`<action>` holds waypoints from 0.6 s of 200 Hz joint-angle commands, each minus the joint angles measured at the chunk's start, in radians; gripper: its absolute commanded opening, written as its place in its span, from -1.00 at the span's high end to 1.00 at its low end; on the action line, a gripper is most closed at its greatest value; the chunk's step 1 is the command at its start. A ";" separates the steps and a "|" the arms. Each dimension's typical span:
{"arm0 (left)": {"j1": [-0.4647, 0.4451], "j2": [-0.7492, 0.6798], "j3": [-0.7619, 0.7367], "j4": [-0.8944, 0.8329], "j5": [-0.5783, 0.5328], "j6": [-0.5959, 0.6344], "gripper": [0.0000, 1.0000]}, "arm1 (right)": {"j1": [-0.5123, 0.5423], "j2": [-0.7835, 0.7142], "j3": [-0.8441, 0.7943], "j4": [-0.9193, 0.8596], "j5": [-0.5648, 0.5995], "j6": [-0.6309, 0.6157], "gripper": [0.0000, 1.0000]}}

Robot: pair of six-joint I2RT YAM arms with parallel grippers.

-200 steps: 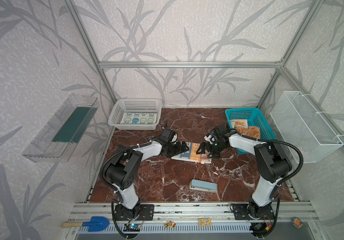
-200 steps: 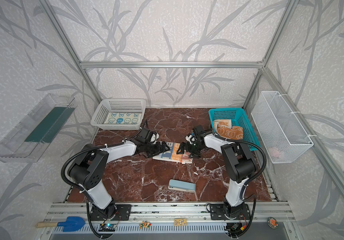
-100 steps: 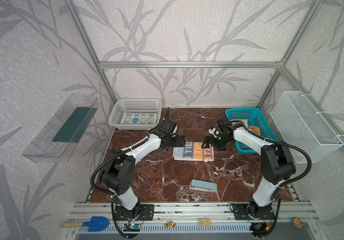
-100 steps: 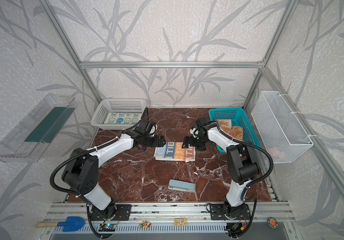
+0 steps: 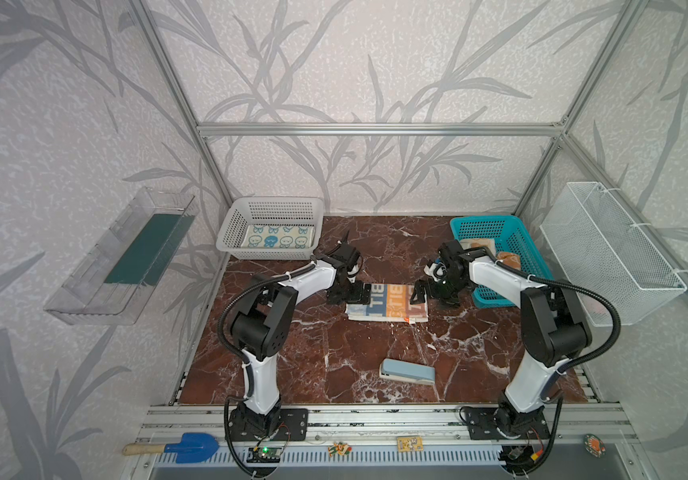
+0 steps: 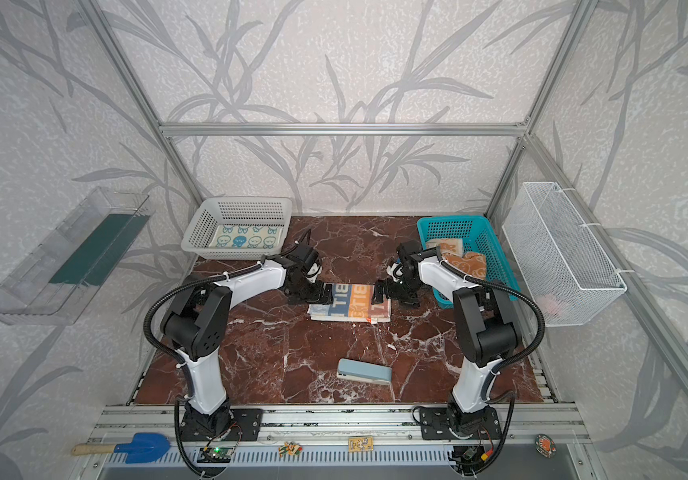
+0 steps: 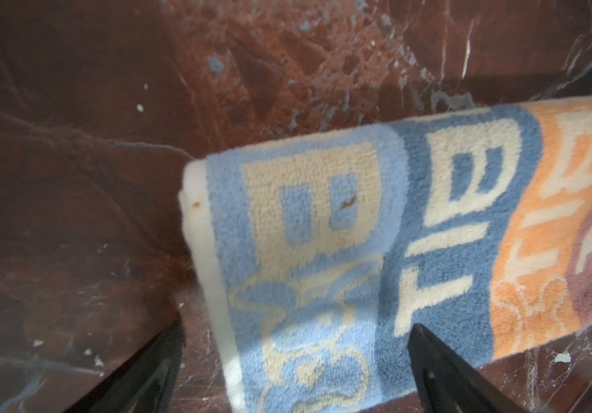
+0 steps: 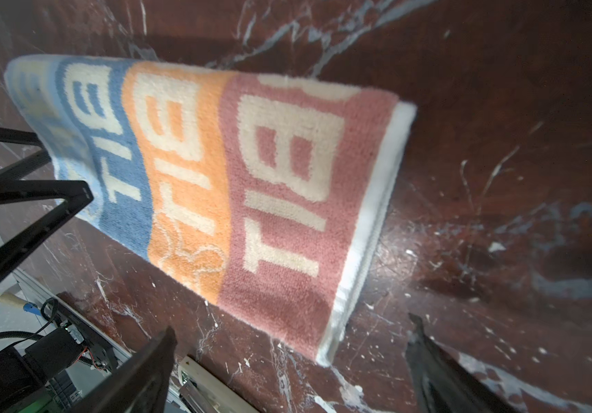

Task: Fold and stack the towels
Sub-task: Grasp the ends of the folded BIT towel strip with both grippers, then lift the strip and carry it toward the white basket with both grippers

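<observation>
Folded lettered towel (image 5: 388, 301) flat on counter (image 5: 334, 357), between left claw (image 5: 359, 296) and right claw (image 5: 420, 293), both wide apart, empty.

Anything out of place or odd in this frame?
A pale blue stapler-like block lies on the red-brown marble table, unrelated to towels. The folded lettered blue-and-orange towel carries a small brown mark.

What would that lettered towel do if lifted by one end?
Probably flop: the towel is soft looped pile, so the free end would likely droop and its fold open. It looks thin and light. The fuzzy surface should resist slipping.
</observation>
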 commanded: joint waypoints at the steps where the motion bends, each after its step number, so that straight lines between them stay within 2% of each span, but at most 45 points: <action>1: 0.002 0.037 0.023 -0.048 0.032 0.011 -0.98 | 0.013 0.022 -0.027 0.030 -0.013 0.029 -0.98; 23: 0.000 0.055 0.018 -0.043 0.061 0.000 -0.98 | 0.037 0.044 -0.041 0.059 -0.014 0.063 -0.98; 59: -0.010 0.050 -0.020 -0.002 0.092 -0.024 -0.78 | 0.075 0.066 -0.057 0.103 -0.008 0.116 -0.98; 87: -0.024 0.061 -0.042 0.030 0.100 -0.042 -0.49 | 0.101 0.084 -0.059 0.145 -0.030 0.162 -0.98; 111: -0.032 0.061 -0.060 0.061 0.099 -0.059 -0.06 | 0.123 0.101 -0.049 0.152 -0.032 0.178 -0.98; 120: -0.033 0.057 -0.062 0.064 0.088 -0.058 0.18 | 0.127 0.104 -0.046 0.152 -0.035 0.181 -0.98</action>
